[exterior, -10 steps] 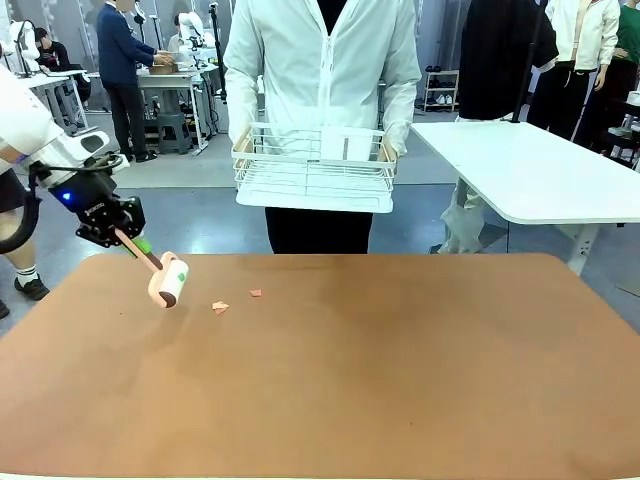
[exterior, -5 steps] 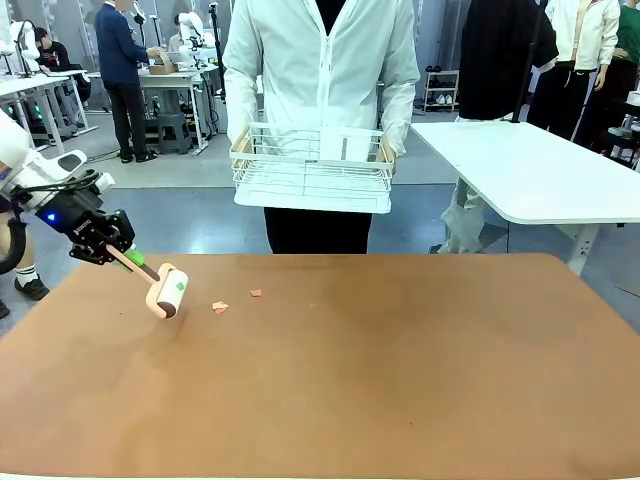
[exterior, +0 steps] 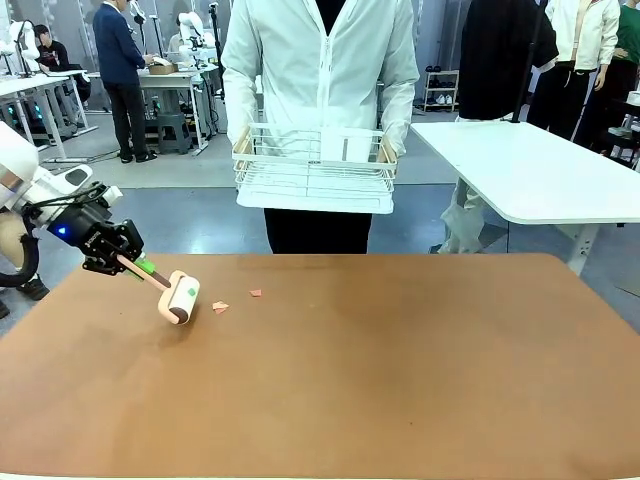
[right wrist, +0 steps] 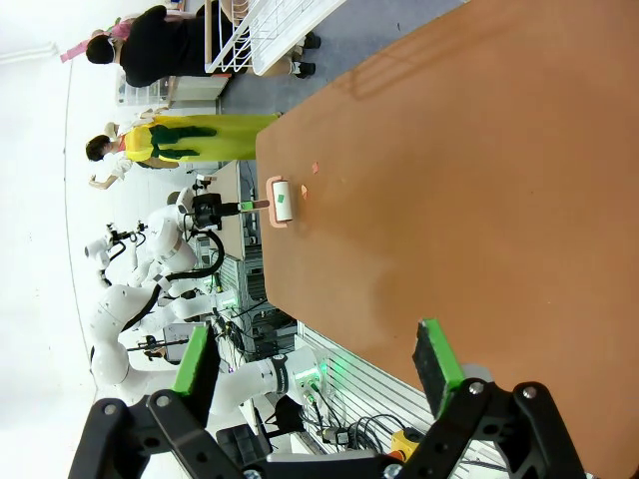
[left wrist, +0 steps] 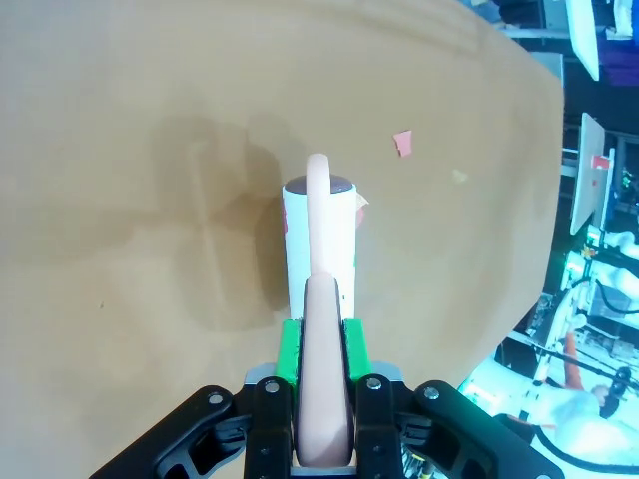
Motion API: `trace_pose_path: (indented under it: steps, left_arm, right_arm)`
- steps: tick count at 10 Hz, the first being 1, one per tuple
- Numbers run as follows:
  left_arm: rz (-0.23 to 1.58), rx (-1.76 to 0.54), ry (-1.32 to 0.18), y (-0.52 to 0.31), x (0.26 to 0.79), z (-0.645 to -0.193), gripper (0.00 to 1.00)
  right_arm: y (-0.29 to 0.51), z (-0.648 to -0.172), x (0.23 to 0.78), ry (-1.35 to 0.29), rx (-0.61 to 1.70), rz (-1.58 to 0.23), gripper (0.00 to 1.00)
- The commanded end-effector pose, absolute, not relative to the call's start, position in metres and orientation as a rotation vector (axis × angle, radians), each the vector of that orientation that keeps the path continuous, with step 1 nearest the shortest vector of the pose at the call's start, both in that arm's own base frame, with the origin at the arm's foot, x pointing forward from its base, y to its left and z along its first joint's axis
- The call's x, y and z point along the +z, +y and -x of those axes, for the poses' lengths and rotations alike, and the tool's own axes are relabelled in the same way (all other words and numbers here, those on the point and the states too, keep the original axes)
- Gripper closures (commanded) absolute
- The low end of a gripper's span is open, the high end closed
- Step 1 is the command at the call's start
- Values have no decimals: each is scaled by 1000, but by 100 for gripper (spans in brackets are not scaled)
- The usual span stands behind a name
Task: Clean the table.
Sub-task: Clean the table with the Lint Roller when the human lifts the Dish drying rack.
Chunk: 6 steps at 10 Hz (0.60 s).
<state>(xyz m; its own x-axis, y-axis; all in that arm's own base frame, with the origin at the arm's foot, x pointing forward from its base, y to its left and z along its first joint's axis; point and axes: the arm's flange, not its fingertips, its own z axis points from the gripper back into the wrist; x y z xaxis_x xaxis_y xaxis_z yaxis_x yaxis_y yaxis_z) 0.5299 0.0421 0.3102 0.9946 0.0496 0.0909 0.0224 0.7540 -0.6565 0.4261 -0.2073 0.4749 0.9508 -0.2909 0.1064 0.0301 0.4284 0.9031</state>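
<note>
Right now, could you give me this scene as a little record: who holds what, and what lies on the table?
Lint roller: white roll down at the table top, beside the nearer scrap
Left claw: shut on the roller's pink handle
Right claw: open, holding nothing
Scraps: two small pink bits, the second a little farther off
Table: reddish-brown
Person: stands at the far side, holding a white wire basket

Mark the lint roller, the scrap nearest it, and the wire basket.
lint roller (exterior: 182, 296): front view, on its white drum.
nearest scrap (exterior: 219, 307): front view, on its middle.
wire basket (exterior: 300, 172): front view, on its front wall.
</note>
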Motion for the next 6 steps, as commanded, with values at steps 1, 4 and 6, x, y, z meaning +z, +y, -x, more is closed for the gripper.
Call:
trace_pose_path:
  steps: [1, 4, 6]
  left_arm:
    - [754, -40, -83, 42, 308, -535, 81]
    - [717, 15, -105, 42, 310, -530, 81]
    - [717, 15, -105, 42, 310, -530, 81]
  right_arm:
    - [-207, -425, 478, -267, -198, -1117, 0]
    - [-207, -425, 478, -267, -198, -1117, 0]
    - [-207, -425, 478, -267, -198, -1117, 0]
